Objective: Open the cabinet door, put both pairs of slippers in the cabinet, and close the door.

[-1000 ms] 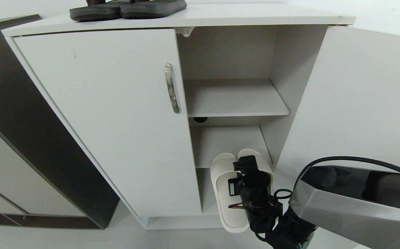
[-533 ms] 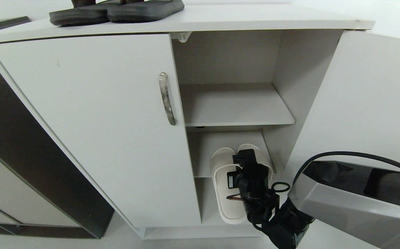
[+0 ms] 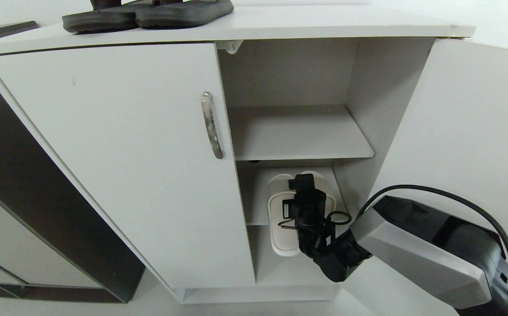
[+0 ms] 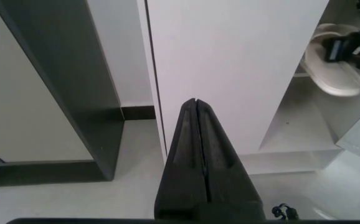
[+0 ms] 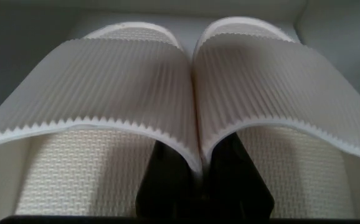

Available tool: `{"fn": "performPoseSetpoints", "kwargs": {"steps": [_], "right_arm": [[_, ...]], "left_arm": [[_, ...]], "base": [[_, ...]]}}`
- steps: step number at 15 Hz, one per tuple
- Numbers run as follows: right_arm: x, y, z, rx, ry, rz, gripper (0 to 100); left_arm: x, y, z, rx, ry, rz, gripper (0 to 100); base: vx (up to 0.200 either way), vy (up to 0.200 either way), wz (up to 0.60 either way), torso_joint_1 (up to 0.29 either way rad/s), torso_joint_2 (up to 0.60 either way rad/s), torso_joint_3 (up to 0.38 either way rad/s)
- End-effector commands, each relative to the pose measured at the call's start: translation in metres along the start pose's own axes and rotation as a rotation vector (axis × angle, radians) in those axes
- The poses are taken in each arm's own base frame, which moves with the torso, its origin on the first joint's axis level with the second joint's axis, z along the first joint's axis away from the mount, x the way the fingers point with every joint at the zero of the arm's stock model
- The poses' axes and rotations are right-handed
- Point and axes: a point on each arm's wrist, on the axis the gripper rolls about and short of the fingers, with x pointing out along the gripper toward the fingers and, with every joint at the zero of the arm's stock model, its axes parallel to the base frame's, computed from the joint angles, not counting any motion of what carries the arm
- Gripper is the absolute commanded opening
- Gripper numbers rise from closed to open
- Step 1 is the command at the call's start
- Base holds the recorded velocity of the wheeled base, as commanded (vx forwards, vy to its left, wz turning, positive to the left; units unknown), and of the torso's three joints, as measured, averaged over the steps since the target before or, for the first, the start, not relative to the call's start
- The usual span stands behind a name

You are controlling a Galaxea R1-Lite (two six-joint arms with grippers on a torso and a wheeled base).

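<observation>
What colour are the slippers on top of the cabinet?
The slippers are black, clearest in the head view.

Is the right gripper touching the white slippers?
Touching: the right wrist view shows the right gripper clamped on the adjoining straps of the white slippers.

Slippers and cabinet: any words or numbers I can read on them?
No text can be read anywhere.
On the white slippers: plain ribbed straps, no print.
On the black slippers and cabinet door: no print visible.
On the right gripper: a white sticker, too small to read.
</observation>
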Motion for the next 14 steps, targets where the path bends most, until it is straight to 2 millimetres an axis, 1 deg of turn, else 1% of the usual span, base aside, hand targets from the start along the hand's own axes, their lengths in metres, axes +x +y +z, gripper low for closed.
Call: {"fn": "performPoseSetpoints", "kwargs": {"steps": [1,3,5,8,11,12,14], "right_arm": [[0.029,0.004,-0.013,-0.006,0.009,-0.027,0],[0.041,0.009,-0.009,-0.006,0.007,-0.035,0],[0.053,0.01,0.002,0.008,-0.01,-0.046,0],[0.063,0.003,0.015,0.018,-0.027,-0.067,0],[0.065,0.001,0.014,0.016,-0.026,-0.066,0],[0.068,-0.001,0.011,0.014,-0.021,-0.061,0],[0.072,-0.003,0.011,0.011,-0.016,-0.066,0]], "left_arm": [[0.0,0.0,0.0,-0.006,0.0,0.0,0],[0.0,0.0,0.0,-0.006,0.0,0.002,0],[0.0,0.0,0.0,-0.006,0.0,0.002,0],[0.0,0.0,0.0,-0.007,0.002,0.002,0],[0.0,0.0,0.0,-0.007,0.0,0.002,0],[0.0,0.0,0.0,-0.009,0.0,0.002,0],[0.0,0.0,0.0,-0.015,-0.001,0.0,0]], "base": [[0.0,0.0,0.0,0.0,0.0,0.0],[0.0,0.0,0.0,0.0,0.0,0.0],[0.0,0.0,0.0,0.0,0.0,0.0],[0.0,0.0,0.0,0.0,0.0,0.0],[0.0,0.0,0.0,0.0,0.0,0.0],[0.0,0.0,0.0,0.0,0.0,0.0],[0.0,0.0,0.0,0.0,0.0,0.0]]}}
